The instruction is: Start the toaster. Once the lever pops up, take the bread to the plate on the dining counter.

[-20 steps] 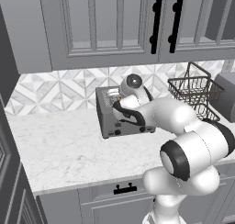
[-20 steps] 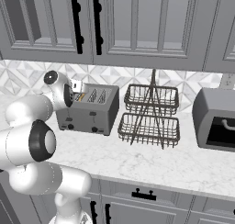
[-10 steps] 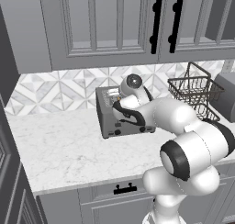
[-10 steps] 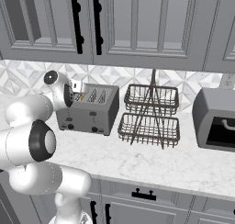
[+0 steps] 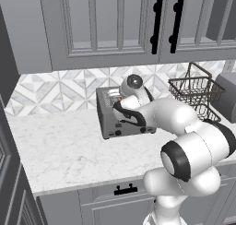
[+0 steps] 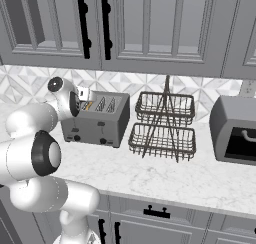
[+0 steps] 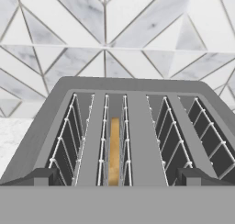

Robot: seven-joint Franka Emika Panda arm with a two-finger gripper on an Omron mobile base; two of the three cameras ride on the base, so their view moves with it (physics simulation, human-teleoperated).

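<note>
Grey shaker wall cabinets (image 6: 150, 33) span the top of both base views, with black vertical handles (image 6: 83, 25). Backsplash (image 5: 55, 88) below them: white-grey marble tiles in a diamond/triangle pattern, also across the upper half of the hand view. White marble countertop (image 5: 60, 150) mid-frame, grey drawers (image 6: 165, 220) with black pulls along the bottom. Even, flat lighting. Dark tall panel (image 5: 9, 173) at left edge of left base view.
</note>
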